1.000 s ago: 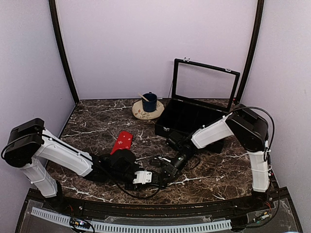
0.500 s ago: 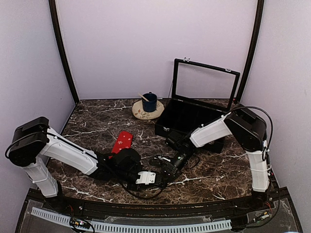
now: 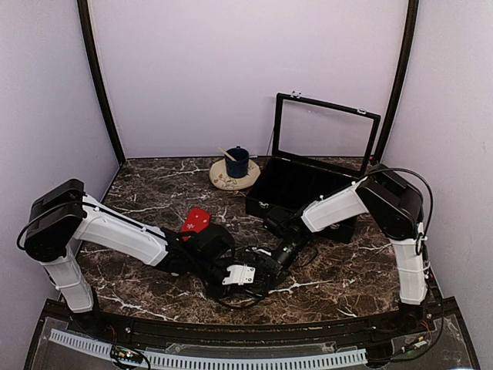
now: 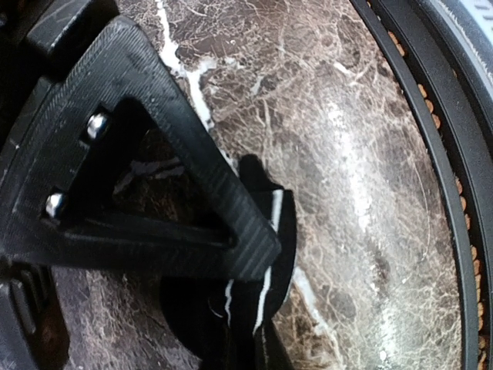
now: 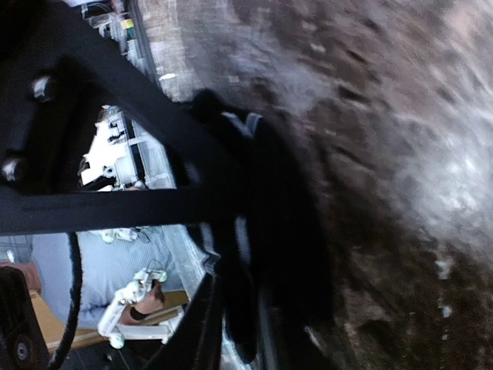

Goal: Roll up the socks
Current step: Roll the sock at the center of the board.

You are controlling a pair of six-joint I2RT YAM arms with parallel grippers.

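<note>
Greatest risk, as a judgement: the left arm (image 3: 123, 235) and right arm (image 3: 335, 208) reach in low over the dark marbled counter (image 3: 154, 193), and their tips crowd together in front of the open black case (image 3: 308, 189), toward the near edge. Working this close, one tip could knock the other, or both could tug the same fabric in opposite directions and pull any roll apart.

The red sock (image 3: 197, 221) lies flat to the left of the case, partly hidden under the left arm's wrist. A sweep of that arm could drag it out of place.

The black striped sock (image 4: 281, 254) is a small bunched shape on the counter in front of the case, between the two tips. It is thin and limp, so it could slip free or unfold.

Left jaws: only one triangular finger (image 4: 200, 154) shows, lying over the sock's edge. Whether they are clenched or released cannot be told.

Right jaws: the view is blurred. One finger (image 5: 115, 210) crosses the dark sock and appears to touch it. Their opening cannot be told either.
</note>
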